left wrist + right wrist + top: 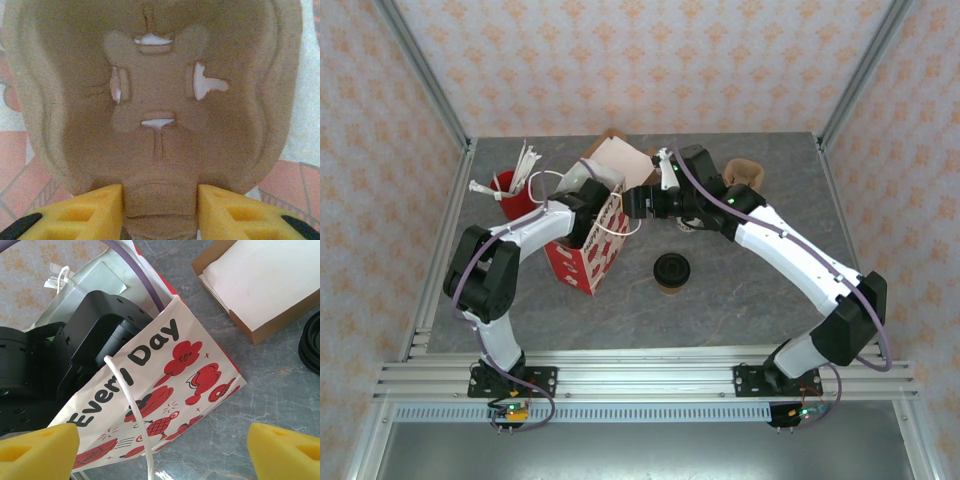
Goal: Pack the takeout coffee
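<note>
The takeout coffee (671,271), a tan cup under a black lid, stands upright on the table, right of the red-and-white paper bag (586,258) and apart from both grippers. My left arm reaches down into the bag's open top. There my left gripper (160,202) has its yellow fingers (95,212) pressed to both sides of a ridge of a brown pulp cup carrier (155,90). Just right of the bag's rim my right gripper (160,455) stands open. The bag's white cord handle (131,405) runs between its fingers, and the bag (170,365) leans below it.
A cardboard box of white napkins (616,156) sits behind the bag. At the back left stands a red cup with white sticks (510,192). Brown pulp carriers (745,172) lie at the back right. A black round rim (312,342) shows beside the box (260,285).
</note>
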Robot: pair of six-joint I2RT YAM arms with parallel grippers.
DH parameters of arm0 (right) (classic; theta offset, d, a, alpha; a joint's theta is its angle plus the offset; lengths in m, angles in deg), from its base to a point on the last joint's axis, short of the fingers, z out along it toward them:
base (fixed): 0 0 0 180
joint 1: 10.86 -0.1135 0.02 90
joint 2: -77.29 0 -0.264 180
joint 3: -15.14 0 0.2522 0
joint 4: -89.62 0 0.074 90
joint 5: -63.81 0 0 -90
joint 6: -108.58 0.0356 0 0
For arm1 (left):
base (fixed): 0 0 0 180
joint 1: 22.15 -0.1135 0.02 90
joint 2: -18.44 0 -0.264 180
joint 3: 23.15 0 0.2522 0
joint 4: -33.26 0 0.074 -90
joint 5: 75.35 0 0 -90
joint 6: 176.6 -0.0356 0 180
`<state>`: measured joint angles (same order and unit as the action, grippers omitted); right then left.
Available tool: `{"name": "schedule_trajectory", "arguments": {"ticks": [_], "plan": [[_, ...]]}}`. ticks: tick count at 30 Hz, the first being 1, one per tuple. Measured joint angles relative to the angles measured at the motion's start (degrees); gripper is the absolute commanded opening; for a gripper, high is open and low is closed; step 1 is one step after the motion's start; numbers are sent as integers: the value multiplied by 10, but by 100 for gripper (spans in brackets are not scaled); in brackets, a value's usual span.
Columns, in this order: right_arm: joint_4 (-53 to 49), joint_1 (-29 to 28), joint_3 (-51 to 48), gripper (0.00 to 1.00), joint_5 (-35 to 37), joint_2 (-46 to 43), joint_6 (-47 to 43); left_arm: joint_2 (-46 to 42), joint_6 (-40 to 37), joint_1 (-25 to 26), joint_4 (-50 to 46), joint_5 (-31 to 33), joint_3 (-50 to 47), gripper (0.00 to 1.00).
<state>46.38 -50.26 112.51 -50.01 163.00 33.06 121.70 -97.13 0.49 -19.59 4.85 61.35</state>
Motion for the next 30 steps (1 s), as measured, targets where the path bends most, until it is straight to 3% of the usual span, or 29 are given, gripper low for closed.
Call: {"name": "schedule_trajectory", "arguments": {"ticks": [18,30], "plan": [[-1,0,0,88,0,1,0,-27,55,3,16,12,-10,75],[-1,0,0,88,5,1,0,-55,86,3,8,12,7,81]]}}
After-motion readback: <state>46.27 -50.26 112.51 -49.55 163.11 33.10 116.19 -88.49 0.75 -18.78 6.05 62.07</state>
